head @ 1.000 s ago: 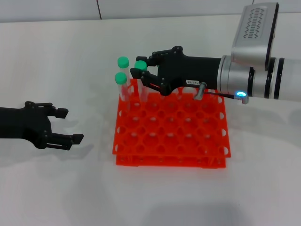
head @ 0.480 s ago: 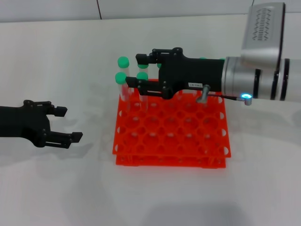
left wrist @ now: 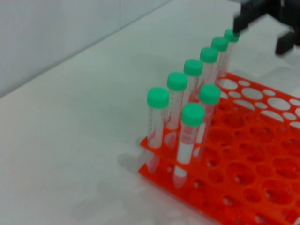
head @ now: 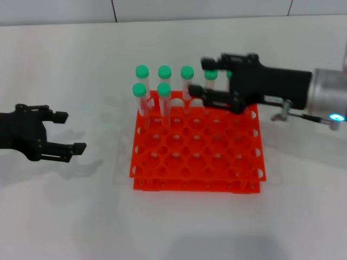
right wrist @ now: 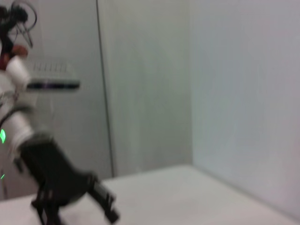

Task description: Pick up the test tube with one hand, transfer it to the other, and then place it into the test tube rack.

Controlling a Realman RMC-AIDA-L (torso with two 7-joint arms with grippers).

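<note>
The test tube (head: 164,88), clear with a green cap, stands upright in the second row of the orange-red test tube rack (head: 195,172), next to another capped tube (head: 139,90). My right gripper (head: 199,75) hovers open over the rack's back right part, apart from the tube, with nothing between its fingers. Several more green-capped tubes fill the back row. My left gripper (head: 70,131) hovers open above the table left of the rack. In the left wrist view the test tube (left wrist: 209,93) stands in the rack (left wrist: 253,154), and the right gripper (left wrist: 262,33) is beyond the far tubes.
The white table (head: 65,206) surrounds the rack. A pale wall runs along the table's far edge (head: 65,11). The rack's front rows hold only bare holes.
My right gripper opened, let go of the test tube in the rack's second row and drew back to the right. The left gripper slid slightly to the left.
</note>
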